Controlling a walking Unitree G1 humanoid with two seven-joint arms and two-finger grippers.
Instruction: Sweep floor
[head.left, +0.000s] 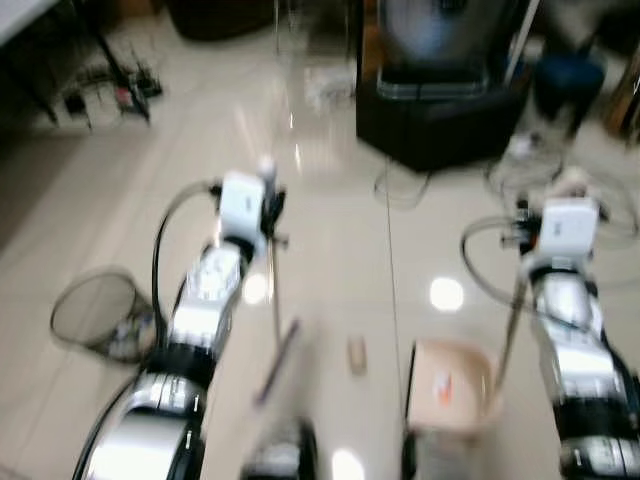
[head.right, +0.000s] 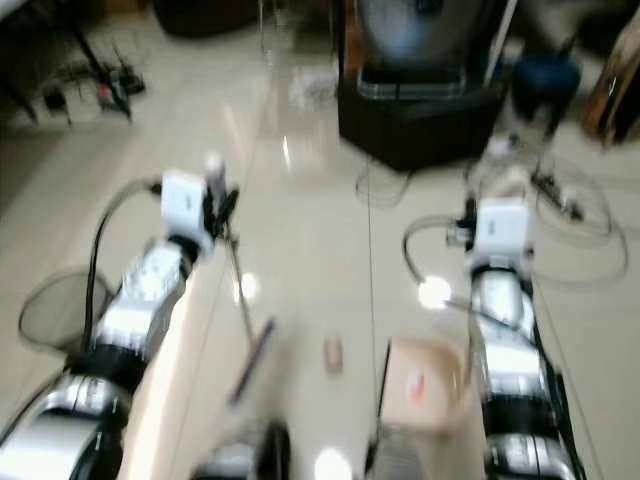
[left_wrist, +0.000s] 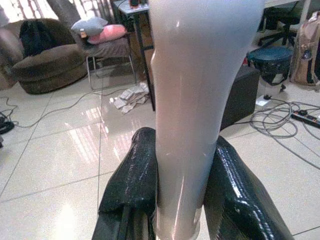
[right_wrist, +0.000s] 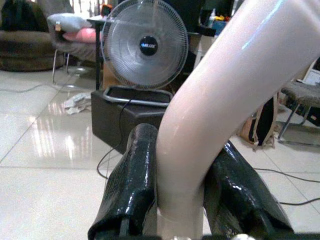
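- Left wrist view shows our left gripper (left_wrist: 182, 200) clamped on a pale broom handle (left_wrist: 200, 100), one black finger (left_wrist: 132, 185) pressed to each side of it.
- Right wrist view has our right gripper (right_wrist: 182, 200) closed on a curved pale dustpan handle (right_wrist: 225, 95), with a fan (right_wrist: 144, 46) on a black box behind.
- From the head views, blurred, both arms reach forward over the tiled floor (head.left: 330, 220).
- We see the pinkish dustpan (head.left: 450, 385) at lower centre right, and a small scrap (head.left: 357, 354) just left of it.
- A wire wastebasket (head.left: 100, 312) sits at lower left.
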